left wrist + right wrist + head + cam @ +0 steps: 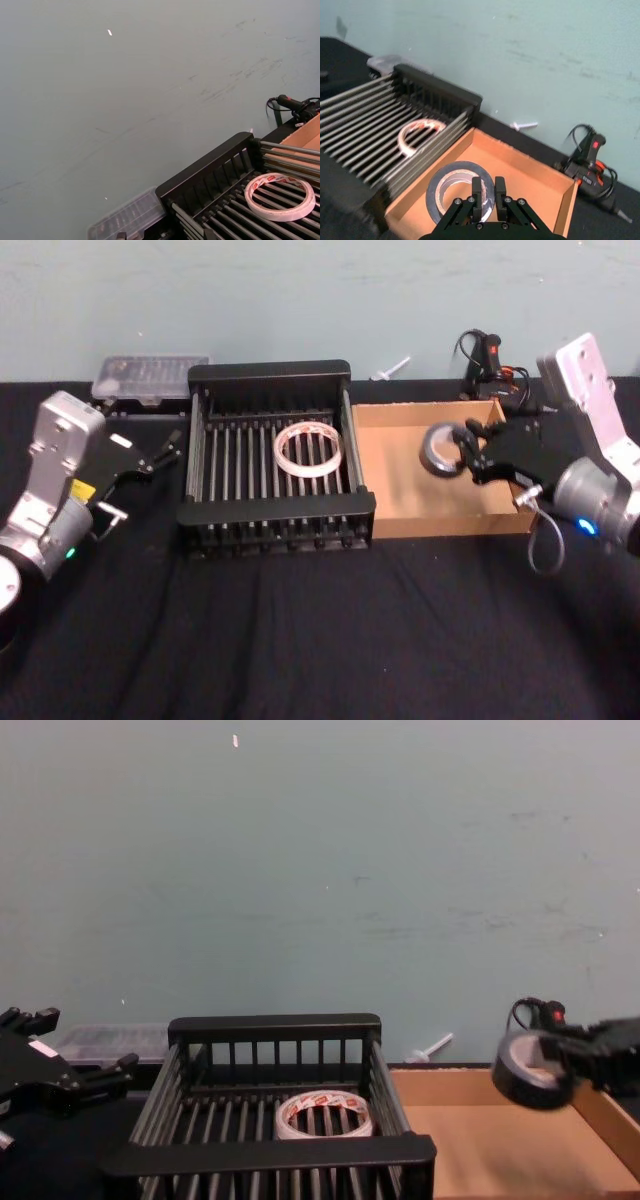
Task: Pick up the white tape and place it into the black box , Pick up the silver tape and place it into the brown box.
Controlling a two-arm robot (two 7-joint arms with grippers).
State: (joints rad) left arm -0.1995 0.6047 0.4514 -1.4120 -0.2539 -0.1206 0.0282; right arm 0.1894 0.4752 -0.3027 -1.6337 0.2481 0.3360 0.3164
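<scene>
While its fingers pinch the rim of the silver tape (pixel 441 449), the right gripper (pixel 470 455) holds the roll above the brown box (pixel 400 500). Beside that, the white tape (pixel 309 448) lies flat in the black box (pixel 275 515). At the far left, the left gripper (pixel 160 453) hangs with its fingers apart.

Soft, even, rather dim light with a green-blue cast; shadows are faint. The black worktop (pixel 320 640) swallows detail. In the right wrist view the black box (pixel 380 130) blurs toward nine o'clock. The silver tape (pixel 530 1072) smears slightly in the chest view.
</scene>
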